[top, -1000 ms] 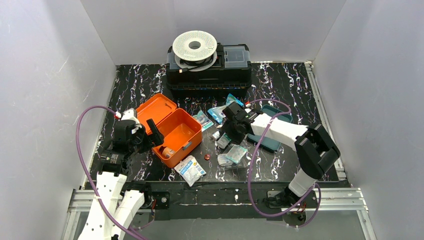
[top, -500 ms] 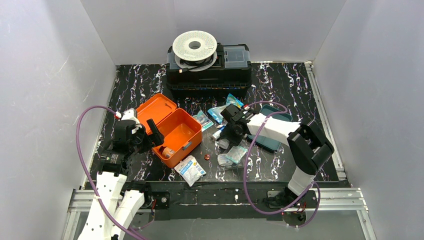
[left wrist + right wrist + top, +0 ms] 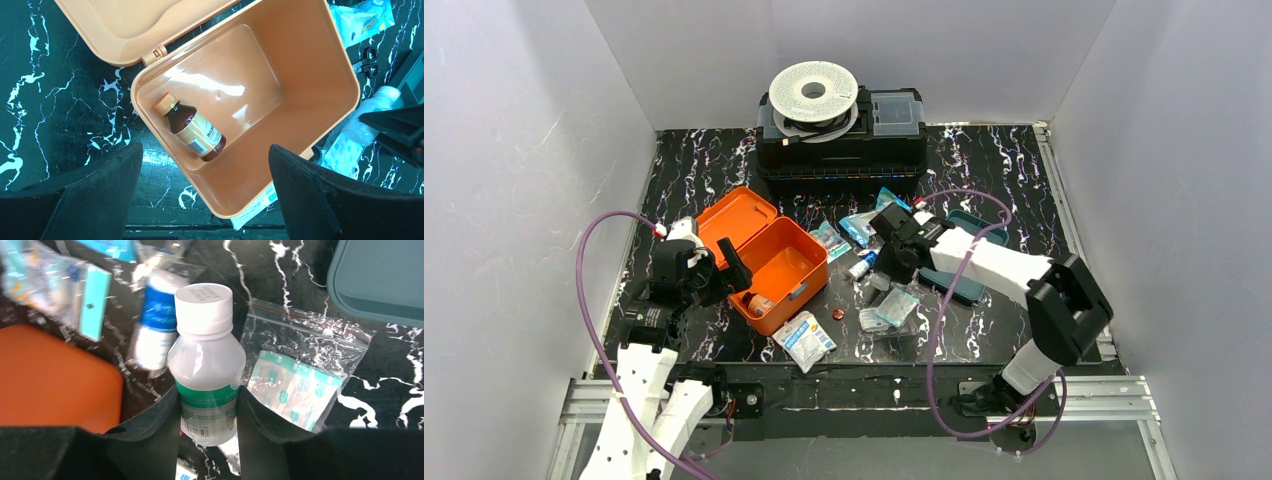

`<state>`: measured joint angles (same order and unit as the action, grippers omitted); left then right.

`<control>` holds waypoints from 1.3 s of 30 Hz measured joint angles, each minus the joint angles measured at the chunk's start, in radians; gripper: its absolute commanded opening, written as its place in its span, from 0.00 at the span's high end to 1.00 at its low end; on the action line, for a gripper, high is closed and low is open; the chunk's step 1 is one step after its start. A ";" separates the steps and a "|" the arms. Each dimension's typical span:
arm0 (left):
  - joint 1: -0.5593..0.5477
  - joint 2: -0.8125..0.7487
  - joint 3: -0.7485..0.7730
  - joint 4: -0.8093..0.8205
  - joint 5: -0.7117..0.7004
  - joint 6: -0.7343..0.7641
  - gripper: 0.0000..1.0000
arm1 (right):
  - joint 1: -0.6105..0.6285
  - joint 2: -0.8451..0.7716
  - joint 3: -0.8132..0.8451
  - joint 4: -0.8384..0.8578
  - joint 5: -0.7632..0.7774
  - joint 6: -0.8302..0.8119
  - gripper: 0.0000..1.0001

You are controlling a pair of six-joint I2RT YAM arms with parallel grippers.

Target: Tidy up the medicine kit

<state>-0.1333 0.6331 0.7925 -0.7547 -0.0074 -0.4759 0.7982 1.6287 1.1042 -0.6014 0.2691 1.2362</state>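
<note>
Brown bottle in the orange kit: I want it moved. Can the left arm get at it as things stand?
Probably yes: the left pincer hangs open above the open medicine kit, and the brown bottle lies uncovered on its floor, nothing between.

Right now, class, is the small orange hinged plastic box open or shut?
Open: the orange box has its lid swung back; a brown bottle lies inside.

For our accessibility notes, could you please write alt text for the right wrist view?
The right gripper clasps a white-capped bottle with a green label, over a black marbled table. Behind it lie a blurred blue-labelled container and a zip bag of teal-patterned packets, with the orange medicine kit at left and a teal tray at upper right.
</note>
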 measured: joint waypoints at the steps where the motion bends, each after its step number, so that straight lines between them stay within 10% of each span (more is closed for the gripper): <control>1: 0.000 0.000 0.000 0.000 0.000 0.000 0.04 | 0.003 -0.024 0.005 -0.006 0.012 -0.017 0.99; 17: 0.000 -0.003 0.000 -0.002 -0.018 -0.008 0.03 | 0.044 -0.244 0.164 0.123 -0.122 -0.542 0.99; 39: 0.000 -0.055 0.034 -0.140 -0.413 -0.206 0.02 | 0.213 0.491 1.093 -0.185 -0.452 -0.983 0.99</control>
<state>-0.1329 0.5785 0.8268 -0.8948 -0.4202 -0.6815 1.0115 2.1193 2.1967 -0.7864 -0.1833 0.2531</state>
